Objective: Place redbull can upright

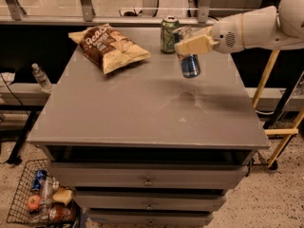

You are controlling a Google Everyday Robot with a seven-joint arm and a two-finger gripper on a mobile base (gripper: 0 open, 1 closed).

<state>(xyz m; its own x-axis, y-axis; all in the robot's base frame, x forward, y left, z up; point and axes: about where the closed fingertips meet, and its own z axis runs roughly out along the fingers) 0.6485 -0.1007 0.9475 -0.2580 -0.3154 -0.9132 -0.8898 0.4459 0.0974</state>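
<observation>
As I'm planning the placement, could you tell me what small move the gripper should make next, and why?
Probably lower straight down: the gripper holds the redbull can roughly upright, seemingly above the table, with its shadow on the surface beneath, and beside the green can.

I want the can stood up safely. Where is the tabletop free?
The front half of the table is bare, also the patch under the gripper, shut on the redbull can. Crowded only at the back: chip bag and green can.
</observation>
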